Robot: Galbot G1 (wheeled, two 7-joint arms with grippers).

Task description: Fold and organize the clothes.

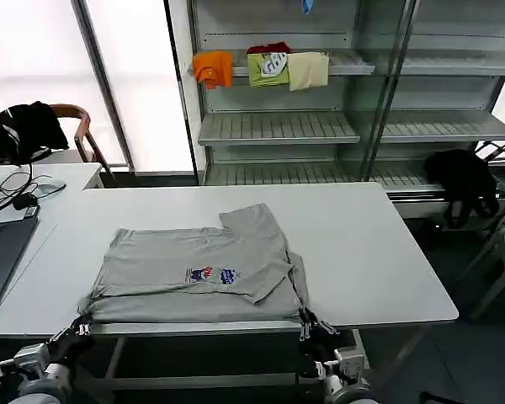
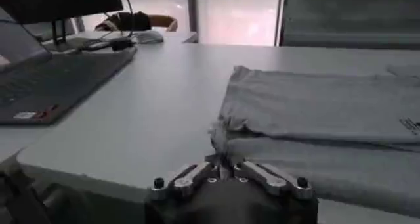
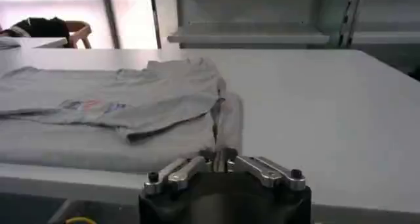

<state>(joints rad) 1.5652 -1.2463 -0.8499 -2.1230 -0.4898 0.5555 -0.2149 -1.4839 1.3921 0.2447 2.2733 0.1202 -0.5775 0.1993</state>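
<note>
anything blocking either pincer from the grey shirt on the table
Nothing visible. The left pincer sits at the near left corner of the shirt and the right pincer at its near right corner, both at the table edge with no object between.

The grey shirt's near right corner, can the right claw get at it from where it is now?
Probably yes: the right claw sits at the table edge right at the grey shirt corner, nothing between them.

Shirt (image 1: 198, 273) lies on the table (image 1: 362, 244) along its near edge; laptop (image 1: 0, 252) sits to its left.
</note>
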